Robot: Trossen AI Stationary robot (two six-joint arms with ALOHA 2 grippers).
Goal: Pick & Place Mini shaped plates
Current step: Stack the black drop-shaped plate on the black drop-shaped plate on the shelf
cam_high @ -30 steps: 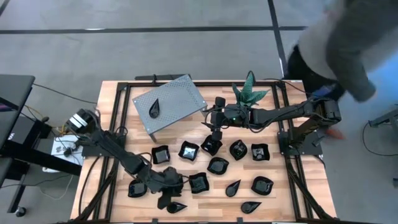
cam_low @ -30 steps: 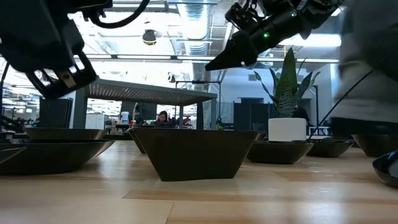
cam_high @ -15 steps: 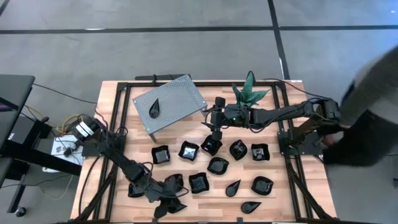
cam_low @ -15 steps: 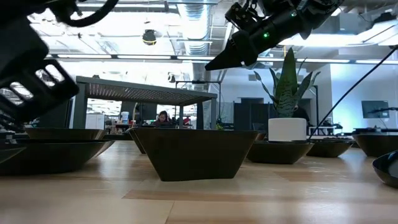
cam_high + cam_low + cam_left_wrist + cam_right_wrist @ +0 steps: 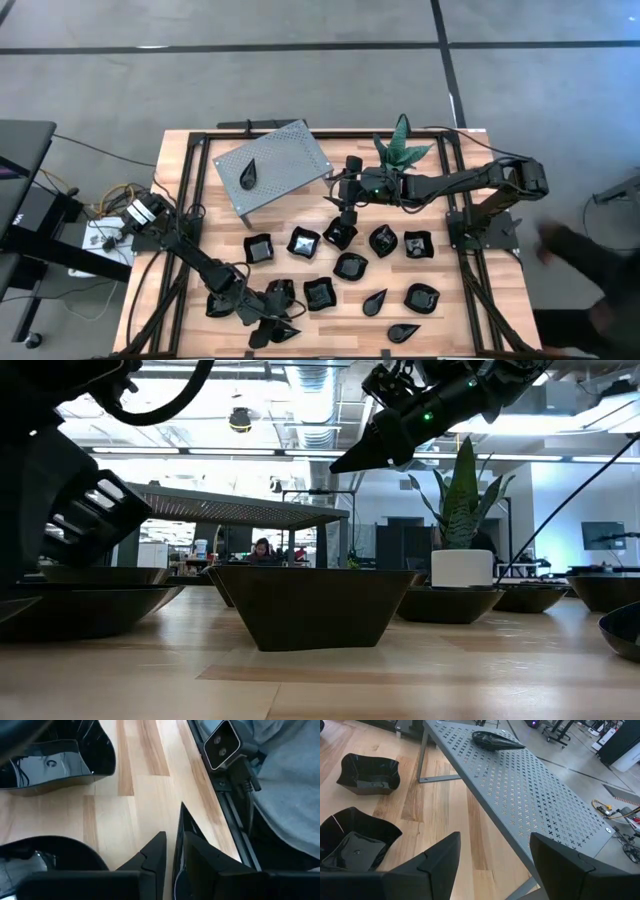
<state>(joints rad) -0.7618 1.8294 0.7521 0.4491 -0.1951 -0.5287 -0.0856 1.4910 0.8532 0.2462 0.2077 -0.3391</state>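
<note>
A pale wooden counter (image 5: 200, 215) stands on a grey concrete floor (image 5: 250, 90) crossed by dark lines. Across the low view an open office stretches back: exposed ceiling ducts (image 5: 320, 400), long strip lights (image 5: 200, 452), a wall monitor (image 5: 600, 536), and a seated person (image 5: 262, 550) far behind. A black stand (image 5: 25, 150) sits beside the counter.

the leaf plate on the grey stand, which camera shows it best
The right wrist view: the leaf plate lies whole and close on the grey perforated stand. The high view shows it smaller, from above. The low view shows only the stand's edge; the left wrist view misses both.
</note>
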